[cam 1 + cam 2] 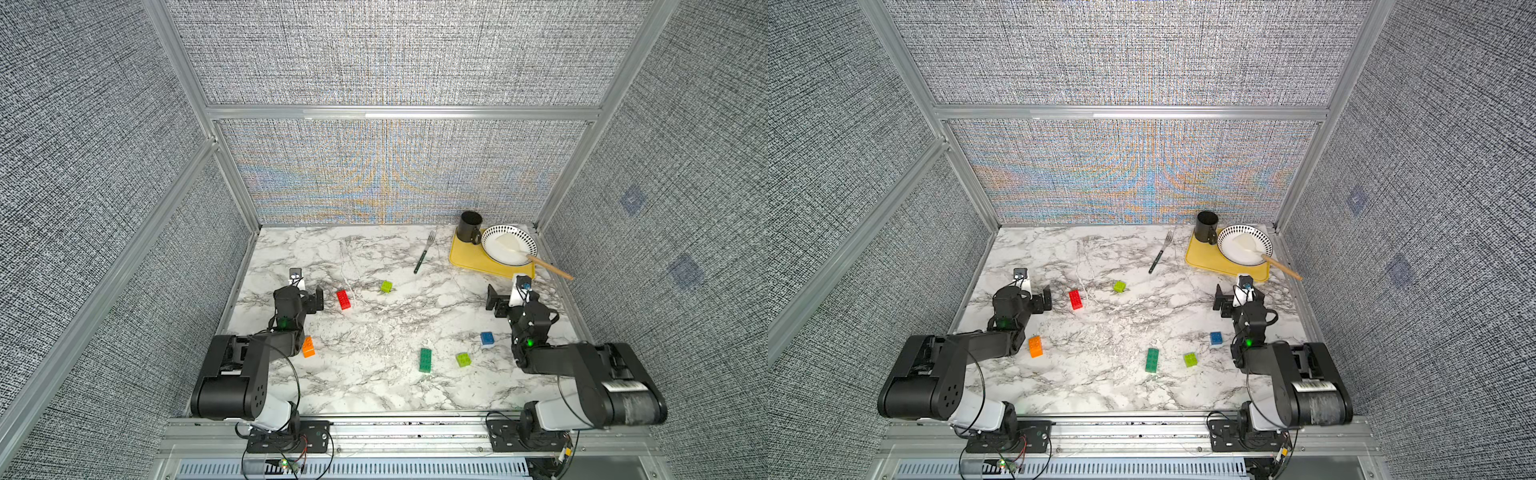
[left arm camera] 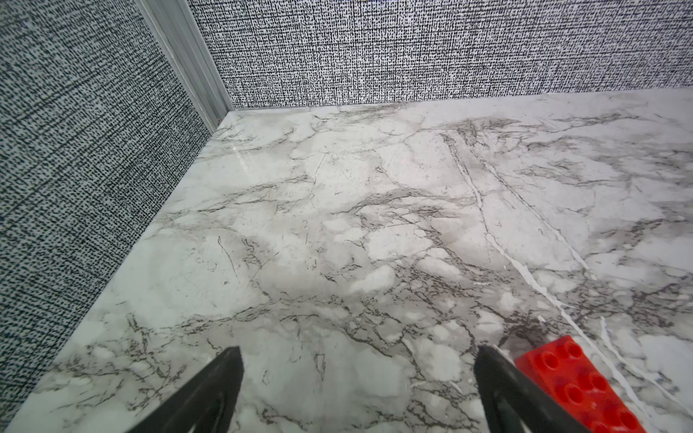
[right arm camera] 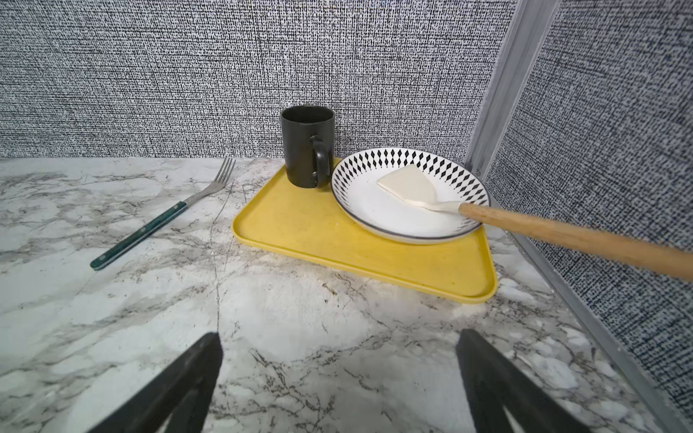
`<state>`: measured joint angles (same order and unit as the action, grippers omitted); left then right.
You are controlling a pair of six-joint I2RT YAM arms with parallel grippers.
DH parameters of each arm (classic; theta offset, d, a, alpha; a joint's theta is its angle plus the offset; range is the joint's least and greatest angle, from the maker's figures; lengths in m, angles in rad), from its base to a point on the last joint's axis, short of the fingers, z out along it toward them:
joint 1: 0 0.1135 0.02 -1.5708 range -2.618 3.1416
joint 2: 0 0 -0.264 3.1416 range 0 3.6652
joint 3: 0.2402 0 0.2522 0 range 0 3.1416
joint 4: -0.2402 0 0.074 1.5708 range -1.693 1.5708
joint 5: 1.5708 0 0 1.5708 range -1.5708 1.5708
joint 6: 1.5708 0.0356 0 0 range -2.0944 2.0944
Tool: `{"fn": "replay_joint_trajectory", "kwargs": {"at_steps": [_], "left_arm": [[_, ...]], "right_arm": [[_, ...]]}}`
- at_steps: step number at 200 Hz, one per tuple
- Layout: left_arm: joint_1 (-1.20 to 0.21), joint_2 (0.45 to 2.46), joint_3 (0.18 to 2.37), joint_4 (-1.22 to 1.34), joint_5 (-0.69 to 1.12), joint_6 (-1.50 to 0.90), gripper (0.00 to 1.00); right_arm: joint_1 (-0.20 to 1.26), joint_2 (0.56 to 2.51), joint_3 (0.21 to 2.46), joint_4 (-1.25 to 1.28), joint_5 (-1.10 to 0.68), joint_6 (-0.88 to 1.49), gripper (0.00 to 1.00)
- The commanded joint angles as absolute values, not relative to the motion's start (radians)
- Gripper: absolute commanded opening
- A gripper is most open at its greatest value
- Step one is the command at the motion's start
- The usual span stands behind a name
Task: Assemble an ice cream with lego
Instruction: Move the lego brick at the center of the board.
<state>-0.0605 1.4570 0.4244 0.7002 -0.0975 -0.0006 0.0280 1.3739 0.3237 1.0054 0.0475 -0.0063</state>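
Observation:
Six loose lego bricks lie apart on the marble table; no ice cream stack shows. In both top views: red long brick (image 1: pixel 343 299) (image 1: pixel 1076 299), lime brick (image 1: pixel 386 286) (image 1: pixel 1119 286), orange brick (image 1: pixel 308 347) (image 1: pixel 1035 346), dark green long brick (image 1: pixel 425 360) (image 1: pixel 1152 360), second lime brick (image 1: pixel 463 359) (image 1: pixel 1190 359), blue brick (image 1: pixel 487 339) (image 1: pixel 1216 338). My left gripper (image 1: pixel 319 298) (image 2: pixel 358 365) is open and empty, just left of the red brick (image 2: pixel 577 386). My right gripper (image 1: pixel 493 300) (image 3: pixel 339 350) is open and empty over bare marble.
At the back right a yellow tray (image 1: pixel 469 259) (image 3: pixel 322 232) carries a black mug (image 1: pixel 469 227) (image 3: pixel 307 144) and a patterned plate (image 1: pixel 505 249) (image 3: pixel 375 217) with a wooden-handled spatula (image 3: pixel 562 236). A fork (image 1: pixel 424 251) (image 3: pixel 157 221) lies left of the tray. Fabric walls enclose three sides.

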Motion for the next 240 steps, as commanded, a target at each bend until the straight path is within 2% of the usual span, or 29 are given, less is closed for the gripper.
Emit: {"fn": "replay_joint_trajectory", "kwargs": {"at_steps": [1, 41, 72, 87, 100, 127, 140, 167, 188, 213, 240], "left_arm": [[-0.054, 1.323, 0.483, 0.541, -0.09, -0.014, 1.0], [-0.022, 1.058, 0.74, 0.027, -0.038, -0.096, 1.0], [-0.009, 0.785, 0.584, 0.128, -0.064, -0.335, 1.0], [-0.022, 0.671, 0.504, 0.161, -0.147, -0.381, 1.0], [-0.033, 0.635, 0.526, 0.11, -0.225, -0.412, 1.0], [-0.067, 0.644, 0.533, 0.116, -0.216, -0.422, 1.0], [-0.075, 0.669, 0.554, 0.095, -0.184, -0.463, 1.0], [-0.138, 0.726, 0.59, 0.088, -0.117, -0.441, 1.0], [-0.204, 0.801, 0.659, 0.003, -0.056, -0.4, 1.0], [-0.266, 1.003, 0.802, -0.168, 0.06, -0.341, 1.0], [-0.326, 1.237, 0.979, -0.346, 0.155, -0.29, 1.0]], "right_arm": [[0.044, 1.273, 0.426, 0.706, 0.022, -0.007, 0.99], [0.08, 1.104, 0.5, 0.528, 0.051, 0.214, 0.99], [0.061, 0.948, 0.454, 0.546, -0.036, 0.336, 0.99], [0.044, 0.839, 0.401, 0.528, 0.006, 0.459, 0.99], [0.035, 0.757, 0.358, 0.523, 0.061, 0.513, 0.99], [0.028, 0.673, 0.319, 0.497, 0.111, 0.545, 0.99], [0.029, 0.698, 0.356, 0.429, 0.082, 0.549, 0.99], [0.07, 0.89, 0.503, 0.273, -0.075, 0.528, 0.95], [0.251, 1.079, 0.694, 0.082, -0.035, 0.419, 0.95], [0.464, 1.353, 0.963, -0.15, 0.029, 0.274, 0.92], [0.568, 1.493, 1.039, -0.151, 0.047, 0.232, 0.91]]}}
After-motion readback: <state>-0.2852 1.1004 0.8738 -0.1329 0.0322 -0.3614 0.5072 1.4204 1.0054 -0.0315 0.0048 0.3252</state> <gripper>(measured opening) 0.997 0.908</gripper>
